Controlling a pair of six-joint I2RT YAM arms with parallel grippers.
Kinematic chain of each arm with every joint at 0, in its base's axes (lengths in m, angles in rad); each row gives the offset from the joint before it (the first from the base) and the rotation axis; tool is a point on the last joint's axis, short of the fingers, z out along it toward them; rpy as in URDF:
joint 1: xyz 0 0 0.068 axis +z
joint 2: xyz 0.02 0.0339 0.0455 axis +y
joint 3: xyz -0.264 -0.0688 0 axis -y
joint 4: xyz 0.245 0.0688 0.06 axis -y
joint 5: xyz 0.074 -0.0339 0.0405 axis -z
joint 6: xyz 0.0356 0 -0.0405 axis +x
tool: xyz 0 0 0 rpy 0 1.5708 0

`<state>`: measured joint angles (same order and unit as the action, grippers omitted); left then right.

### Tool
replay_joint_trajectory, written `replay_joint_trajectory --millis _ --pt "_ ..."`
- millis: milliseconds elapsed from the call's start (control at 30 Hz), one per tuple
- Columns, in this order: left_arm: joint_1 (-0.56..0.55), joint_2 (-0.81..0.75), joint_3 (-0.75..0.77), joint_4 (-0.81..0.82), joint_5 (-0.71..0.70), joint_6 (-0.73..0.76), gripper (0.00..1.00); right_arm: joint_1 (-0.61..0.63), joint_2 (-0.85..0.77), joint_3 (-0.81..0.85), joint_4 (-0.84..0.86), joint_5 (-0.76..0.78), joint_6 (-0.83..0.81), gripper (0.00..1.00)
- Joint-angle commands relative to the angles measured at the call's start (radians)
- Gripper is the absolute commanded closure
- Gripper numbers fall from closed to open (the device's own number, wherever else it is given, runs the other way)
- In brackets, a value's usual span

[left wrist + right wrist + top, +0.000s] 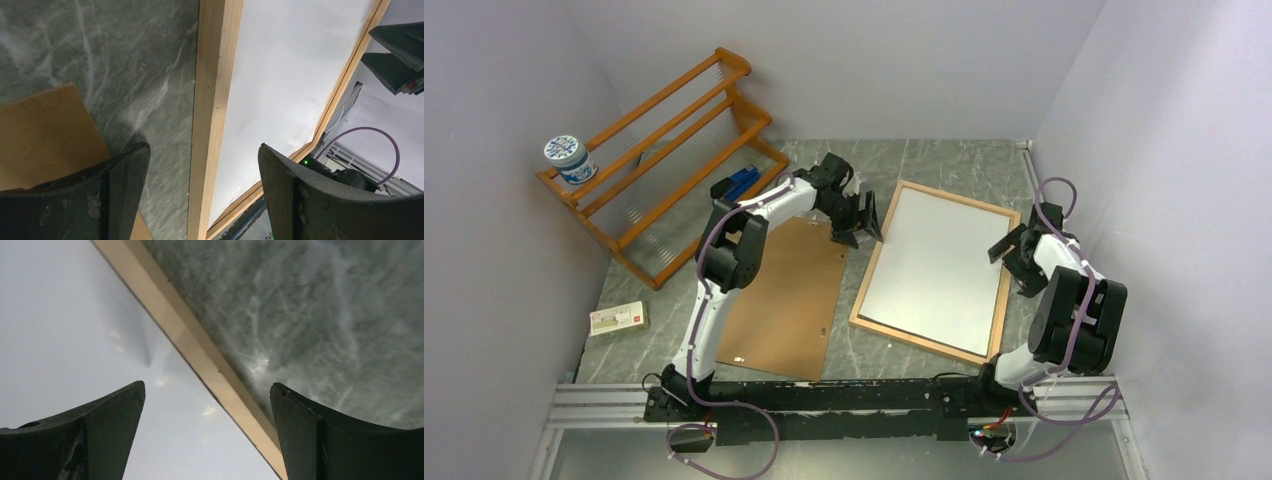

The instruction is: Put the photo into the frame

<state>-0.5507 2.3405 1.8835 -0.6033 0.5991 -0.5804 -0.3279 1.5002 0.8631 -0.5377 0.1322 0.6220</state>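
Both spread empty, left tool (862, 225) and right tool (1010, 245) flank one frame (919, 341) holding one photo (939, 265).

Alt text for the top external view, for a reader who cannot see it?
A light-wood frame with a white sheet inside lies flat on a grey marbled table, with the left gripper and right gripper, jaws open, at its opposite long edges. A brown backing board lies to its left, a wooden rack beyond.
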Motion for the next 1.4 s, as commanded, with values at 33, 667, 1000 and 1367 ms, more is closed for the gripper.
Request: replay_joint_trajectory --millis 33,667,1000,1367 --pt "-0.016 0.031 0.055 -0.008 0.053 -0.01 0.17 -0.015 0.011 -0.021 0.128 -0.184 0.003 0.01" --pt "0.055 0.1 0.141 -0.004 0.064 -0.021 0.18 0.046 0.262 0.215 0.283 -0.492 -0.003 0.07" --pt "0.07 0.202 0.275 -0.034 0.129 0.006 0.18 0.071 0.467 0.486 0.294 -0.462 -0.076 0.08" --pt "0.082 0.185 0.273 -0.069 0.083 0.066 0.17 0.072 0.603 0.73 0.226 -0.403 -0.156 0.08"
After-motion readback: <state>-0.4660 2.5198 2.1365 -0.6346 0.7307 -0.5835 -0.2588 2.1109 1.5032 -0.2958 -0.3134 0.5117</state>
